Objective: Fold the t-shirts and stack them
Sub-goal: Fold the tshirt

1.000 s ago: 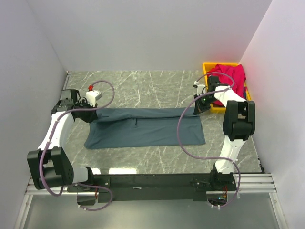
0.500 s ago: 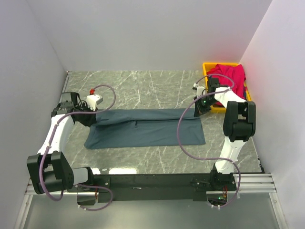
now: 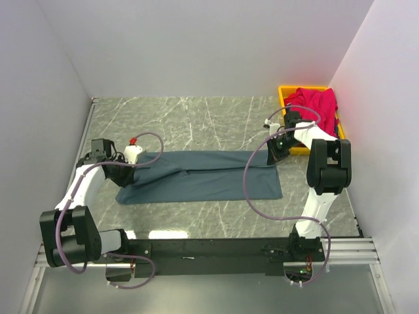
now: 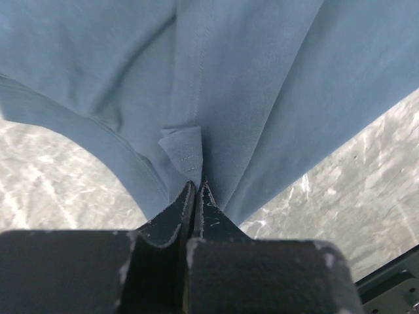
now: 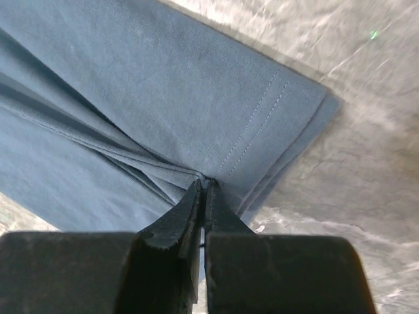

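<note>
Cloth sits pinched in both of your grippers. Your left gripper [image 4: 196, 188] is clenched on a bunched fold at the left end of the slate blue-grey t-shirt [image 3: 209, 175]. In the left wrist view the fabric fans out straight ahead of the fingertips, with a small hemmed tab puckered just above them and the marbled counter [image 3: 196, 124] showing on either side.

Your right gripper [image 5: 203, 184] is likewise clamped on the same shirt, at its far right corner. Several layers gather there into pleats that run away to the left. The stitched hem lies just beyond the tips to the right, and bare counter starts right past it.

From above, the shirt lies as a long band across the middle of the counter between your two arms. A folded-over edge runs from one gripper to the other and its near edge rests flat.

The crimson red t-shirt [image 3: 315, 103] is heaped in the yellow bin [image 3: 283, 95] at the far right corner, just behind your right arm and apart from the blue-grey one.
</note>
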Robot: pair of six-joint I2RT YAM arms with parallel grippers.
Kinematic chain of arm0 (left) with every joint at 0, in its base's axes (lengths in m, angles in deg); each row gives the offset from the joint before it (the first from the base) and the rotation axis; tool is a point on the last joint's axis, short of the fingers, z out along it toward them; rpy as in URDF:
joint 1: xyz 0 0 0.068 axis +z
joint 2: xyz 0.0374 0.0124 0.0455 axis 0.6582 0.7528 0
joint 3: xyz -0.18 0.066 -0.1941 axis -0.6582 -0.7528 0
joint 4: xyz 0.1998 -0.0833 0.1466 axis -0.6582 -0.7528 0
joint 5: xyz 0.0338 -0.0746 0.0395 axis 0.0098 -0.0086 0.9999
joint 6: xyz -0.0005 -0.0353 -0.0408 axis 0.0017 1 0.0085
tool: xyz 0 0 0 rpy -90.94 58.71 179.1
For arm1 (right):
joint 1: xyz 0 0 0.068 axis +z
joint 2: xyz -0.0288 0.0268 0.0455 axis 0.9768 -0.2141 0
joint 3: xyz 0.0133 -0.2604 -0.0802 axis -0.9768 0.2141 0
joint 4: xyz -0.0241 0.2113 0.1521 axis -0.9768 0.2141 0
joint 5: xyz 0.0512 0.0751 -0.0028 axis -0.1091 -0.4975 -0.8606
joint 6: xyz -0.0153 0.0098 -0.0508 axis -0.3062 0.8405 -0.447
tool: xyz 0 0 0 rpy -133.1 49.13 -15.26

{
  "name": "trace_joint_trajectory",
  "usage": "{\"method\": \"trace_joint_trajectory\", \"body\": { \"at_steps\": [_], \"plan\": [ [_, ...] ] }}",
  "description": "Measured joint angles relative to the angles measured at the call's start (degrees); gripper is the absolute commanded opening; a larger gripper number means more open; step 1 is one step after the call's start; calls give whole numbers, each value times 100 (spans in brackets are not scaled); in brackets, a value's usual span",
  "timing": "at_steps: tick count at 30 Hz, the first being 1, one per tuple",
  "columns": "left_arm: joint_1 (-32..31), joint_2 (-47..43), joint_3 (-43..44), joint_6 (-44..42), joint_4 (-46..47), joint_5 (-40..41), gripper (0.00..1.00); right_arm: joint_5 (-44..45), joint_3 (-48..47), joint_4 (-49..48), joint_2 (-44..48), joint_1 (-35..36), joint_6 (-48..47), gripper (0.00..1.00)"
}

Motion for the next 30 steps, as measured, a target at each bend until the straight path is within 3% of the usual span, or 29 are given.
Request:
{"method": "trace_joint_trajectory", "body": {
  "at_steps": [4, 9, 11, 13, 16, 20, 25, 30],
  "plan": [
    [0, 20, -221, -251, 48, 15, 2, 68, 26, 4, 0, 0, -66, 8],
    [0, 74, -343, -748, -35, 31, 34, 140, 15, 50, 0, 0, -162, 45],
    [7, 63, -341, -1021, -225, 13, 39, 157, 9, 103, 4, -2, -229, 59],
    [37, 39, -315, -1257, -501, -68, 40, 136, -4, 203, 55, -2, -297, 66],
    [76, -33, -149, -1432, -887, -297, 43, 26, -59, 391, 269, -2, -306, 66],
    [85, 68, 398, -1314, -1067, -651, 46, -203, -422, 610, 599, 0, -258, 56],
    [85, 782, 1279, -780, -859, -990, 52, -348, -678, 636, 686, 48, -109, 42],
    [87, 1329, 1543, -407, -704, -1001, 51, -391, -678, 713, 555, 256, 85, 41]
  ]
}}
